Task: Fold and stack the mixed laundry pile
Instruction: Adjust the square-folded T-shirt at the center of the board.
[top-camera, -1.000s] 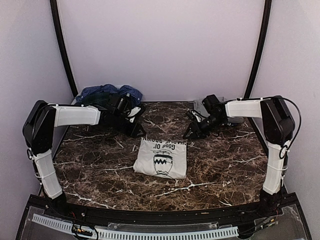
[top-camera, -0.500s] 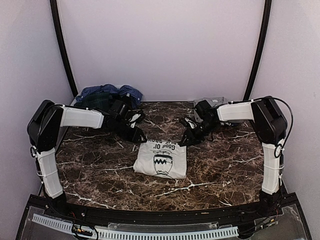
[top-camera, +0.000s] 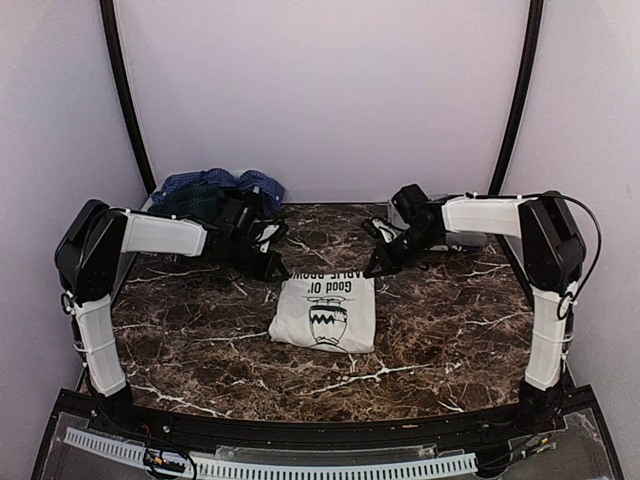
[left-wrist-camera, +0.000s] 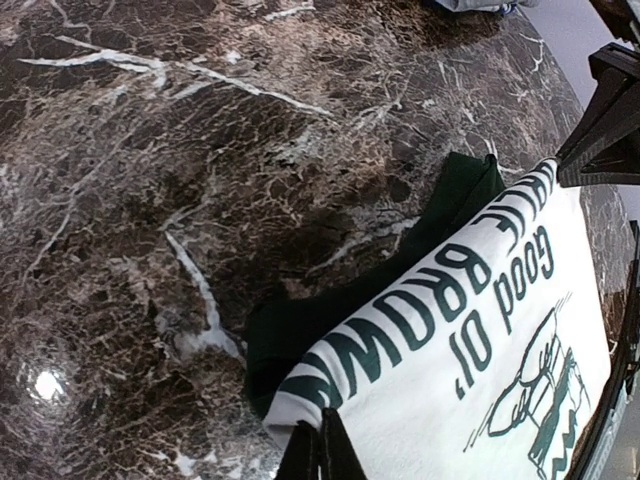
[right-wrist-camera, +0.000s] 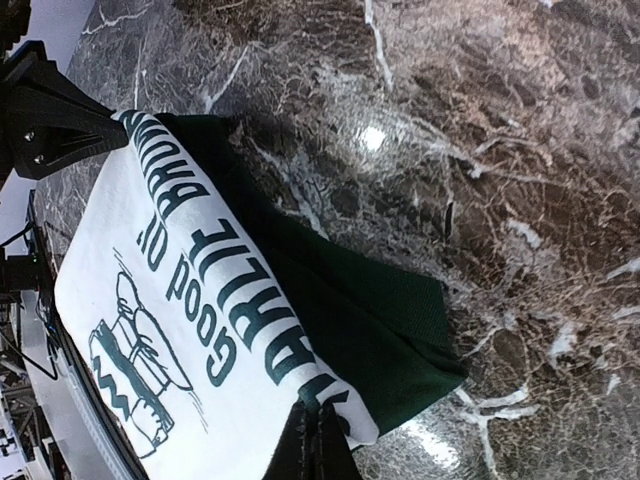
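Observation:
The white tee (top-camera: 325, 312) with dark lettering lies folded in the middle of the marble table (top-camera: 200, 330). My left gripper (top-camera: 278, 272) is shut on its far left corner, and my right gripper (top-camera: 372, 270) is shut on its far right corner. In the left wrist view the closed fingertips (left-wrist-camera: 320, 445) pinch the white edge (left-wrist-camera: 440, 350), with a dark green sleeve (left-wrist-camera: 300, 330) tucked under it. The right wrist view shows the same: shut gripper (right-wrist-camera: 318, 435) on the white hem (right-wrist-camera: 170, 280), green sleeve (right-wrist-camera: 380, 320) beneath.
The blue checked and dark tartan garments (top-camera: 215, 190) are heaped at the back left corner, behind the left arm. A pale grey item (top-camera: 470, 238) lies at the back right, behind the right arm. A slatted pale strip (top-camera: 270, 466) runs along the near edge.
Both grippers shut on the tee's far edge at its two corners. The far edge now sits straighter, showing more of the lettering.

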